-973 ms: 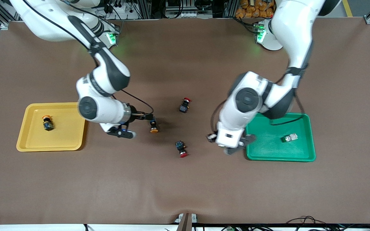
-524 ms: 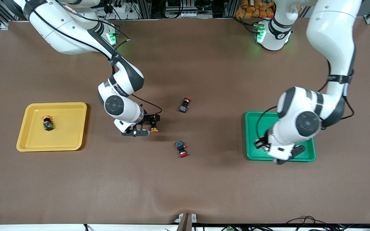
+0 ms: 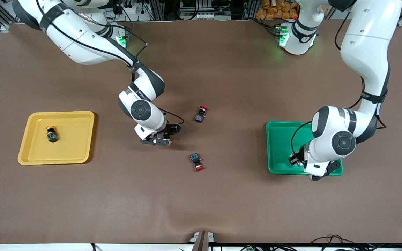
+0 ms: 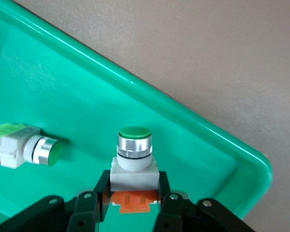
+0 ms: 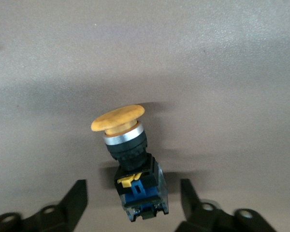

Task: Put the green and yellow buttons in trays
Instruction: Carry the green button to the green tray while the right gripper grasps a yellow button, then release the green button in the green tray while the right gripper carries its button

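Note:
My left gripper (image 4: 134, 182) is shut on a green-capped button (image 4: 134, 150) with a white body and orange block, held low over the green tray (image 4: 150, 99). A second green-capped button (image 4: 24, 147) lies on its side in that tray. In the front view this gripper (image 3: 294, 161) is over the tray's (image 3: 274, 146) corner nearest the camera. My right gripper (image 5: 134, 195) is open, its fingers either side of a yellow-capped black-and-blue button (image 5: 130, 159) lying on the table. Another yellow-capped button (image 3: 51, 134) sits in the yellow tray (image 3: 30, 155).
Two black switches with red caps lie on the brown mat mid-table, one (image 3: 201, 114) farther from the camera and one (image 3: 196, 162) nearer. My right hand (image 3: 159, 136) is between the yellow tray and these switches.
My left arm swung from mid-table over the green tray, carrying the green-capped button. My right hand shifted toward the table's middle and turned down over the yellow-capped button.

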Available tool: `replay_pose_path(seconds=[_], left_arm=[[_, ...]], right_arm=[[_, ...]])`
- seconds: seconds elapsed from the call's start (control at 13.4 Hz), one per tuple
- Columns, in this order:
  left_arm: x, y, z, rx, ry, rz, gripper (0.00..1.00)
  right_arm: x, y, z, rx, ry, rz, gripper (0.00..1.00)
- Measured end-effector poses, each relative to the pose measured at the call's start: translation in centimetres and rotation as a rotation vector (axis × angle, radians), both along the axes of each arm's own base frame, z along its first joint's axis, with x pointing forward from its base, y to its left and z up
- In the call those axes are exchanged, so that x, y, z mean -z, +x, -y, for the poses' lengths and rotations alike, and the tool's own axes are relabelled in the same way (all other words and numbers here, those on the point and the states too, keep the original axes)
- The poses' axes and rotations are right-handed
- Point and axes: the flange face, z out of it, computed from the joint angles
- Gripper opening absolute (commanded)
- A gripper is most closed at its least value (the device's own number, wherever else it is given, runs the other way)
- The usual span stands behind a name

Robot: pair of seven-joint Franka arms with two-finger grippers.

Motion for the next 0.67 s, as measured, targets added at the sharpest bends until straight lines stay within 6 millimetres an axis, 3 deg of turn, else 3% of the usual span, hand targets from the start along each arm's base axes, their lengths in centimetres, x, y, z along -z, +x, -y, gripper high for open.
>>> replay_pose_path(seconds=[0.37, 0.52, 0.67], left_arm=[[-1.6, 0.0, 1.6, 0.023, -0.004, 0.006, 1.0], [-3.9, 0.0, 1.4, 0.022, 0.006, -0.007, 1.0], [-7.9, -0.1, 1.0, 0.019, 0.019, -0.004, 1.0]], right_arm=[[-0.3, 0.9, 0.9, 0.02, -0.011, 0.005, 0.0], [-1.0, 1.9, 2.8, 0.035, -0.055, -0.029, 0.0], [-2.7, 3.4, 5.5, 0.035, -0.105, -0.073, 0.0]])
